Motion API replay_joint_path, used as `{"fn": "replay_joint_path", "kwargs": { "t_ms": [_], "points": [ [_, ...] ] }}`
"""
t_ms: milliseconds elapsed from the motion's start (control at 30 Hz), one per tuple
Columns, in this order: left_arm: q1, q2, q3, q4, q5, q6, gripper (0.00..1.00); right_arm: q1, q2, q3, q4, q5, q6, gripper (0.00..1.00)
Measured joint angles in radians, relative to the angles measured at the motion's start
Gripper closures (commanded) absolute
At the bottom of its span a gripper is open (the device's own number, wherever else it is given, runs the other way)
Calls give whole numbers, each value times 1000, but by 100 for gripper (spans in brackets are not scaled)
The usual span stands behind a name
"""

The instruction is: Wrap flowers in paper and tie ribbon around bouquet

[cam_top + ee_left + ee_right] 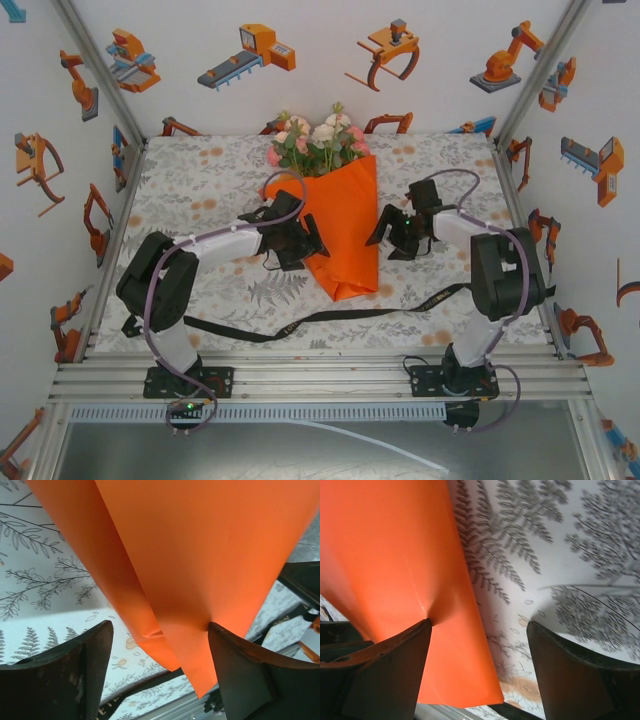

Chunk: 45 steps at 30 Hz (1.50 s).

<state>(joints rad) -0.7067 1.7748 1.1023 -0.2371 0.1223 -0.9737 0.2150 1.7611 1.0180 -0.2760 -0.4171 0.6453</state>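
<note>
Because not yet tied — ribbon (pixel 350 315) slack along near bench (pixel 200 180) — bouquet (pixel 345 230) braced between left fingers (pixel 250 680) and right fingers (pixel 380 675), both spread, clasping nothing.

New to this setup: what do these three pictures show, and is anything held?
Two robot arms are bolted at the near edge of a table. The wide picture looks down from above and behind them; the other two come from a camera on each wrist, showing that hand's dark fingers. On the table lies a bouquet: flowers wrapped in orange paper, a black ribbon loose nearby. The left hand and right hand flank it, both open; a finger of each touches the paper, nothing gripped.
</note>
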Motion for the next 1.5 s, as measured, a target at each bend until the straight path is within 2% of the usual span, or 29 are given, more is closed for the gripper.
{"fn": "replay_joint_path", "kwargs": {
  "t_ms": [167,333,567,767,900,1100,1233,1500],
  "points": [
    [0,3,-36,-2,-38,-40,39,33,23,14,29,-17,-14,34],
    [0,6,-53,23,-40,-63,43,44,46,18,71,-58,-15,40],
    [10,13,-112,172,12,-87,54,45,61,-14,137,-108,-10,59],
    [44,2,-190,297,68,-106,64,45,39,-83,202,-126,37,66],
    [60,-6,-230,346,81,-119,75,47,14,-135,240,-133,91,70],
    [66,-6,-241,352,85,-132,100,63,-29,-192,260,-120,169,78],
    [72,-23,-241,336,84,-137,100,71,-105,-204,245,-101,211,83],
    [78,-192,-241,216,83,-135,100,111,-258,-225,190,-60,238,87]
  ]
}}
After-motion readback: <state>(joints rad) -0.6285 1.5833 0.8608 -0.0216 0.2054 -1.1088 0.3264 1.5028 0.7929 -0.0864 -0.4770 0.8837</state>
